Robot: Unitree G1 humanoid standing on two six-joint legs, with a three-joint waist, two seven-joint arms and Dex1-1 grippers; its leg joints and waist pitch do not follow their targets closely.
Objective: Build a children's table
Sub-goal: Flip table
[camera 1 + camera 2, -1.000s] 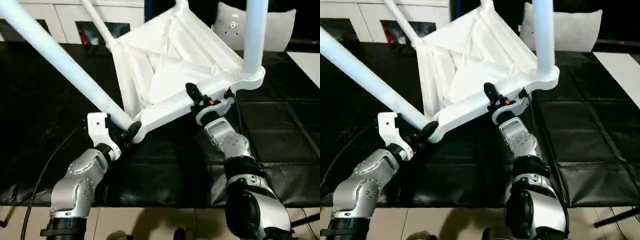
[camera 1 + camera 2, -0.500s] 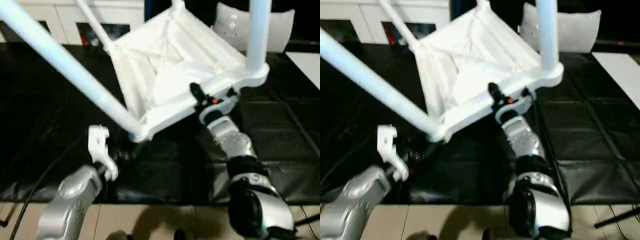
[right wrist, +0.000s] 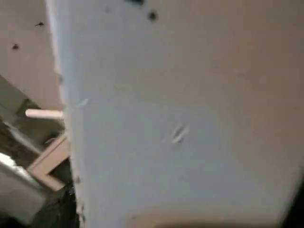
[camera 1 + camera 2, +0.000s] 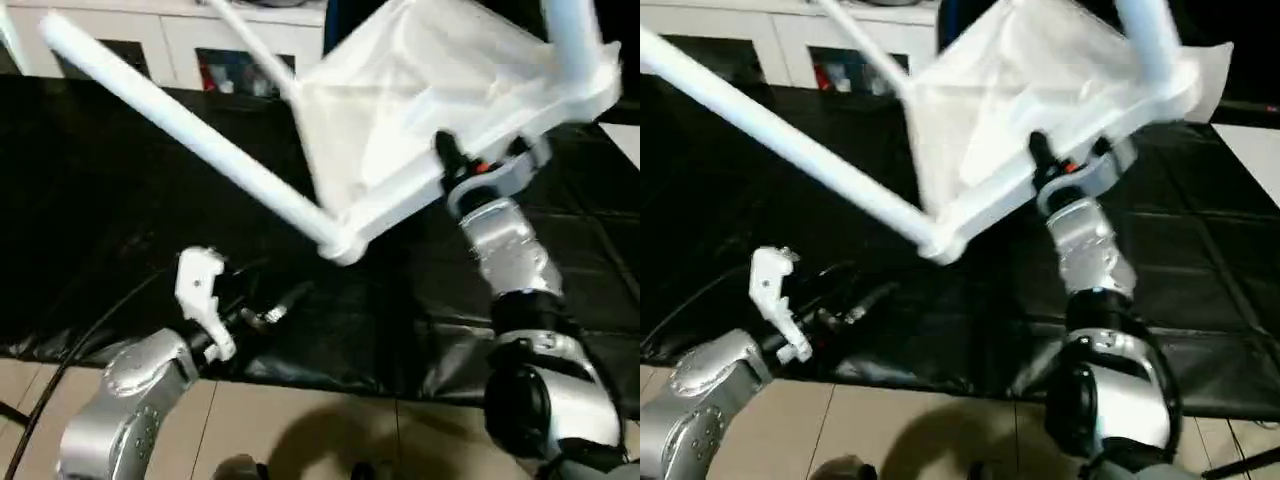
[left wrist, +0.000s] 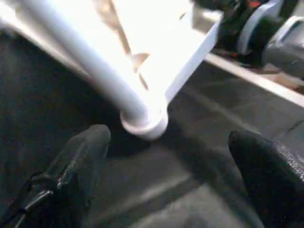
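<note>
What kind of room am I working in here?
Probably an indoor lab or workshop: a black-covered worktable, white cabinets behind it, and a tiled floor below.

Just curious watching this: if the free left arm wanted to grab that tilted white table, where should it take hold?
Probably the leg just above its corner socket, coming from below on the robot's left. The round tube slants up and away there, unobstructed, and would fit between the left gripper's open fingers.

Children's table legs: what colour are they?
White, like the rest of the children's table; the long leg shows it best in the left eye view.
</note>
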